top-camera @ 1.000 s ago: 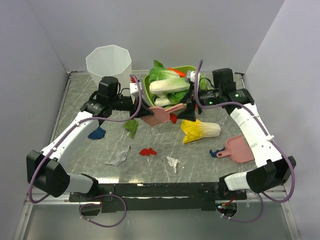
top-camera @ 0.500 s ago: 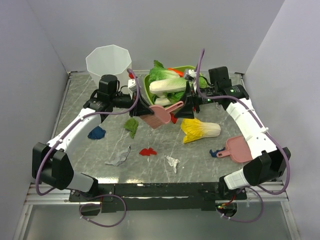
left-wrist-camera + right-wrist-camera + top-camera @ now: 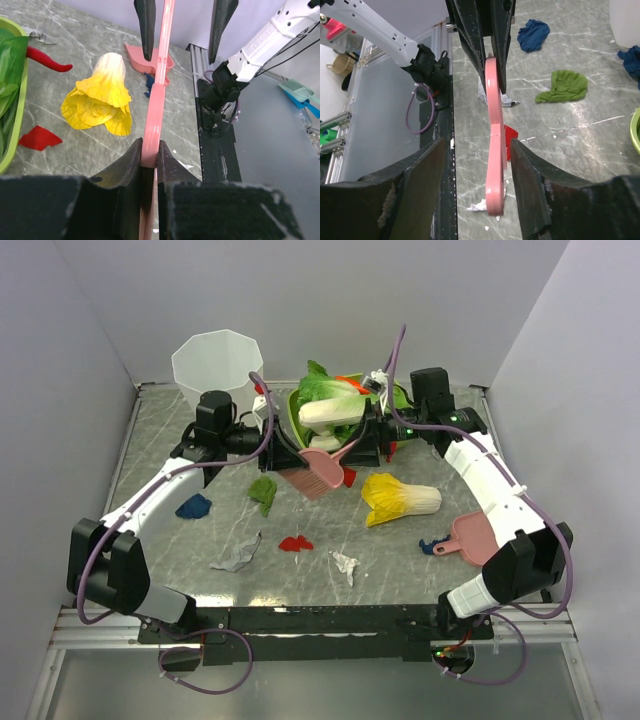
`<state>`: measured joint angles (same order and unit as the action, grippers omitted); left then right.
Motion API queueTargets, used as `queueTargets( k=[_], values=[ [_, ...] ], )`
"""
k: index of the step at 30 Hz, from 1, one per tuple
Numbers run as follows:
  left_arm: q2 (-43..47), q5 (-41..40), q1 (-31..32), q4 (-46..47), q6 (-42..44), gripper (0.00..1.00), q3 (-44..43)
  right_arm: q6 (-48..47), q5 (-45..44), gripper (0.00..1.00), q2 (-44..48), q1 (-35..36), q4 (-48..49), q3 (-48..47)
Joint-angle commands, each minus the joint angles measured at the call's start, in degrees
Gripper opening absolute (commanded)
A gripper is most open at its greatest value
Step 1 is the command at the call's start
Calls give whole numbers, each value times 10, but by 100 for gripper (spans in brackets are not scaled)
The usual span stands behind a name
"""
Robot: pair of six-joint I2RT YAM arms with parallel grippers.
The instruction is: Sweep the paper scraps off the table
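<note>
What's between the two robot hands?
A pink brush: the left gripper is shut on it, and its handle sits between the right gripper's open fingers, shown in both wrist views.

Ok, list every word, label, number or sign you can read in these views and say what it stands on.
Grey lettering on the right arm's white link: too blurred to read.
Nothing else carries readable text: none shows on the table, the pink brush, the pink dustpan or the white bin.
</note>
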<state>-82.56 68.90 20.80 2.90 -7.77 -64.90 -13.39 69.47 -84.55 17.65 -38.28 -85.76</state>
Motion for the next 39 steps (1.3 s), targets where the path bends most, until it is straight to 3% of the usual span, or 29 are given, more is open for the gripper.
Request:
queueTargets(
  k=[1, 27, 35, 36, 38, 39],
  values=[
    [-4, 29, -5, 52, -29, 1, 1, 11, 1, 59, -14, 6, 31, -10],
    [-23, 33, -9, 44, -35, 1, -8, -14, -51, 35, -18, 19, 18, -3],
    [-24, 24, -9, 45, -37, 1, -11, -30, -61, 15, -18, 20, 4, -1],
    [-24, 22, -9, 45, -37, 3, -11, -33, -65, 8, -15, 20, 1, 0],
    [-24, 12, -9, 44, -35, 10, -11, -32, -69, 2, -13, 20, 4, 4],
    [-24, 4, -9, 41, -34, 32, -12, -31, -70, 0, -11, 20, 4, 6]
  ],
)
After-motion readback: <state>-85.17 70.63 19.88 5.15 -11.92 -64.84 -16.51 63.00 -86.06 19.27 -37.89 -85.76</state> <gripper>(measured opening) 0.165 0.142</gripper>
